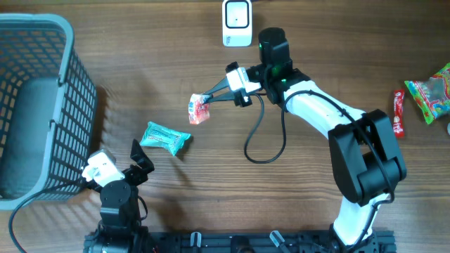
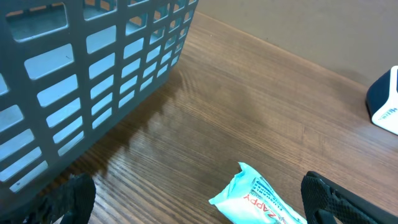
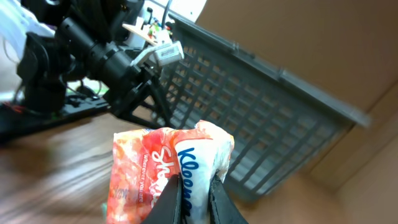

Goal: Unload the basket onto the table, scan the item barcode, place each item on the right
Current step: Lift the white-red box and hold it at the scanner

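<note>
The item, a red, orange and white Kleenex tissue pack (image 1: 200, 109), hangs above the middle of the table. My right gripper (image 1: 209, 98) is shut on it. The right wrist view shows both fingertips pinching the pack's (image 3: 158, 165) white end, with the left gripper beyond it. The white barcode scanner (image 1: 237, 22) stands at the table's far edge, beyond the right arm, and its corner (image 2: 382, 102) shows in the left wrist view. My left gripper (image 1: 121, 165) rests open near the front edge. Nothing is between the left gripper's (image 2: 199, 211) fingers.
A teal wet-wipe pack (image 1: 165, 138) lies just ahead of the left gripper, next to its right finger (image 2: 329, 199). A grey basket (image 1: 42, 105) fills the left side. At the far right lie a green snack bag (image 1: 430, 95) and a red stick pack (image 1: 399, 112). A black cable (image 1: 264, 144) loops mid-table.
</note>
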